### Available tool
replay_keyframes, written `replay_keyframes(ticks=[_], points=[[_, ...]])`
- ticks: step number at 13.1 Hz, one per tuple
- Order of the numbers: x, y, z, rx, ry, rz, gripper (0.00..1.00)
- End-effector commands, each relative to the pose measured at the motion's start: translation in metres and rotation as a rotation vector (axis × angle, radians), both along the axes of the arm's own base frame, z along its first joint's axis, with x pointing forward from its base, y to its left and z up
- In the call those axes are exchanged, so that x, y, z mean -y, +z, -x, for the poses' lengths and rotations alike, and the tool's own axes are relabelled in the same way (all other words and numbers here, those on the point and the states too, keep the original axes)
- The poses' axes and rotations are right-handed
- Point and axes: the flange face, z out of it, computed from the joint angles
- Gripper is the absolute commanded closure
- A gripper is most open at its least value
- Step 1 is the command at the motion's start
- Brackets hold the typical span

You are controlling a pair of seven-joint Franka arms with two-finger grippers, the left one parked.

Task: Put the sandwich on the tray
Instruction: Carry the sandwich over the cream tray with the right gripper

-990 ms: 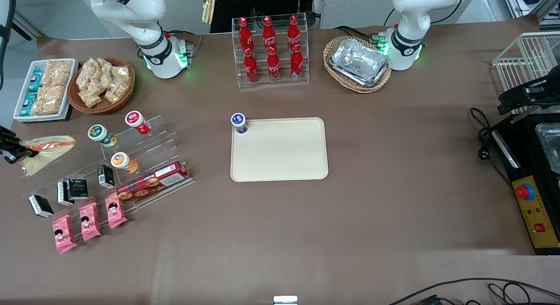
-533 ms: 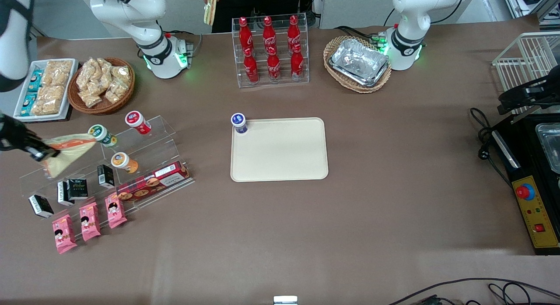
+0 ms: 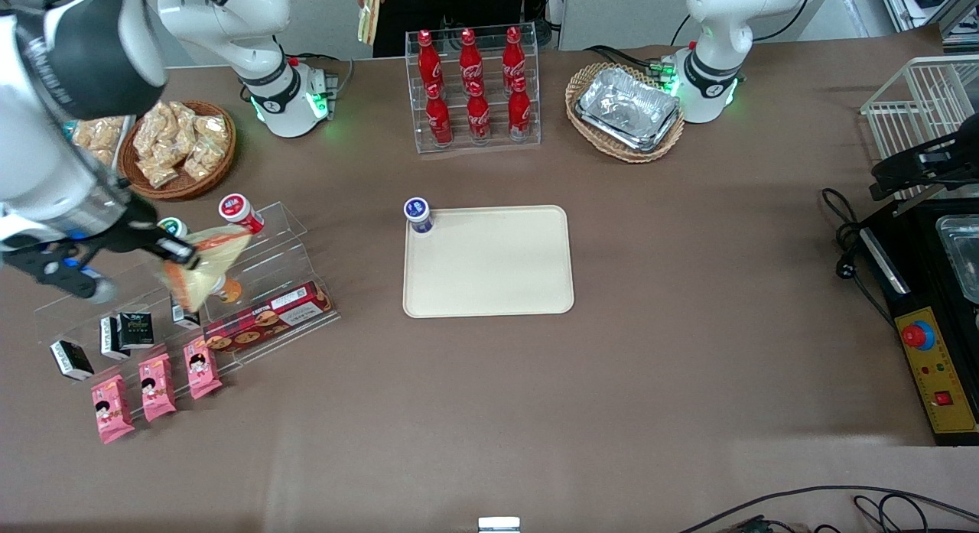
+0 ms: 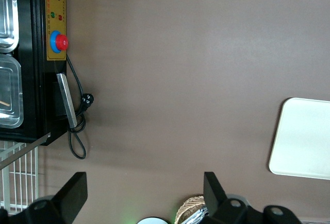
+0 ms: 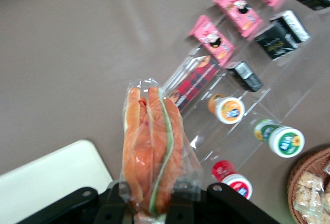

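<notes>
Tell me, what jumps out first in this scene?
The gripper hangs above the clear display rack toward the working arm's end of the table, shut on a wrapped sandwich with orange and green filling. The cream tray lies mid-table with only a blue-capped cup at one corner, and red cola bottles stand farther from the front camera.

We've got our right arm stretched high over the table w/ the wrist angled down toward the front camera. Our gripper [image 3: 174,251] sits at the working arm's end, well off the surface, fingers [image 5: 181,203] clamped tight on the sandwich [image 3: 203,269].
</notes>
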Motion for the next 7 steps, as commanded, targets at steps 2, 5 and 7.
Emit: replay_keyframes(ticks=[2,5,7], points=[[-0.073,0.000,0.009,0.015,0.252,-0.010,0.86],[-0.109,-0.006,0.013,0.028,0.498,-0.029,0.86],[-0.148,-0.012,0.021,0.050,0.638,-0.011,0.86]])
